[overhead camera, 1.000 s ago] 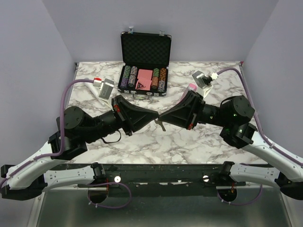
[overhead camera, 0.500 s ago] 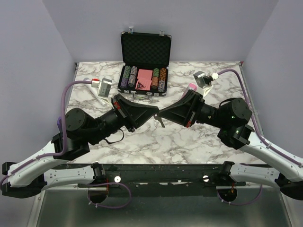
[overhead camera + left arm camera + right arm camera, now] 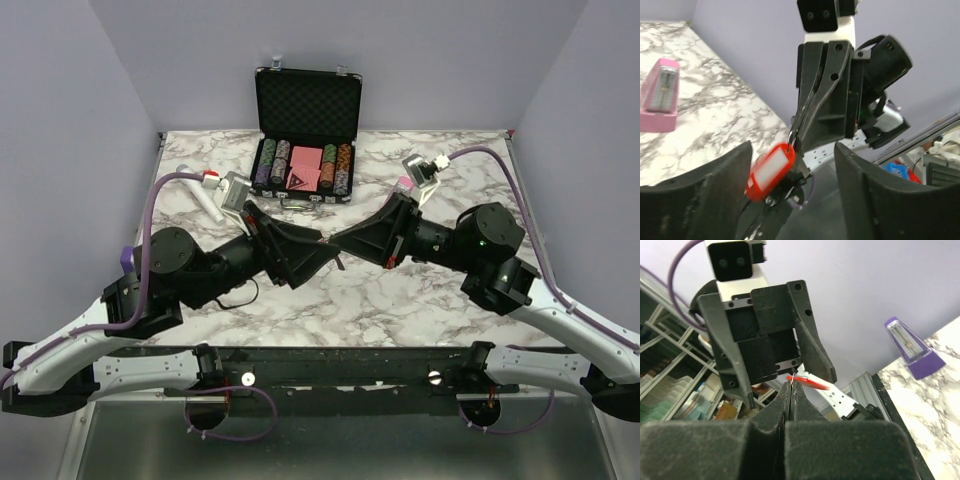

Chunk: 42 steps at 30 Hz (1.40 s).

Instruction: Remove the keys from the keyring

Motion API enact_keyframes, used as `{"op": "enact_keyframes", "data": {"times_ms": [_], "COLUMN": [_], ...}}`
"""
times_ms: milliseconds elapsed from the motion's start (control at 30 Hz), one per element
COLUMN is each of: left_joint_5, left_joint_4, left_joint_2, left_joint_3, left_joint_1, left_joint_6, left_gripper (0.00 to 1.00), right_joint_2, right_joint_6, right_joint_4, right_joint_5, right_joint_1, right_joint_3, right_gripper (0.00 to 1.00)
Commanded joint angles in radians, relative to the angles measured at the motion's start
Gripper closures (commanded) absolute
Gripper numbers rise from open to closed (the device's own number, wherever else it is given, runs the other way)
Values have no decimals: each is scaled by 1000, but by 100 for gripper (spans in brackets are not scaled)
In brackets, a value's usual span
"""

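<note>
My right gripper is shut, its fingertips pinching the thin wire ring at the top of the keyring, a red oval tag with a white face. The tag hangs blurred below those tips. It shows edge-on as a red streak, the keyring, in the right wrist view. My left gripper stands open, its fingers either side of the tag without touching it. From above, both grippers meet mid-table. A tiny grey piece, apparently the keys, dangles just below them.
An open black case of poker chips and pink cards stands at the back centre. A pink metronome sits on the marble at the right arm's side. A purple metronome stands at the left table edge. A white object lies back left.
The left gripper has opened and let go of what it held. The red tag now swings from the right gripper. Both grippers have barely shifted.
</note>
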Motion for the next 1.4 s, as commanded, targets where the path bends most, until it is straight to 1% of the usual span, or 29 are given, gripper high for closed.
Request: {"op": "enact_keyframes", "data": {"times_ms": [0,33,133,167,200,267,367,433,500,567,633,700,767,867,1233,1300,1367], "left_joint_5": [-36,-35,-47,-44,-34,12,69,76,77,70,135,155,142,138,77,66,57], "left_joint_4": [-154,-188,-277,-288,-292,-285,-266,-237,-197,-133,-34,14,45,103,93,82,70], "left_joint_2": [-46,-52,-81,-98,-124,-173,-233,-257,-270,-273,-261,-231,-210,-201,-230,-239,-239], "left_joint_3": [74,88,100,85,67,27,-35,-87,-133,-177,-223,-243,-257,-291,-312,-306,-296], "left_joint_1": [-6,-6,-7,-6,-6,-7,-6,-6,-7,-6,-6,-4,-6,-6,-1,2,8], "left_joint_6": [96,111,128,130,130,131,110,78,43,-2,-34,-71,-103,-120,-125,-122,-120], "left_gripper": [22,22,23,25,28,34,36,37,39,42,44,45,46,53,54,52,46], "right_joint_2": [11,19,39,45,53,71,103,123,142,159,174,189,196,197,185,186,185], "right_joint_6": [-55,-63,-78,-83,-89,-95,-77,-48,-20,9,43,63,83,99,115,116,121], "right_joint_4": [-171,-233,-327,-351,-382,-446,-535,-598,-631,-645,-652,-662,-668,-660,-597,-591,-580], "right_joint_5": [59,57,48,43,39,31,48,75,83,77,69,56,46,42,-1,-6,-15], "right_joint_1": [4,4,4,4,4,4,5,5,5,4,3,4,4,3,2,2,5], "right_joint_3": [89,107,156,170,190,237,293,322,339,343,345,351,353,345,310,311,314], "right_gripper": [99,99,99,99,99,99,99,99,100,99,99,99,99,99,99,99,99]}}
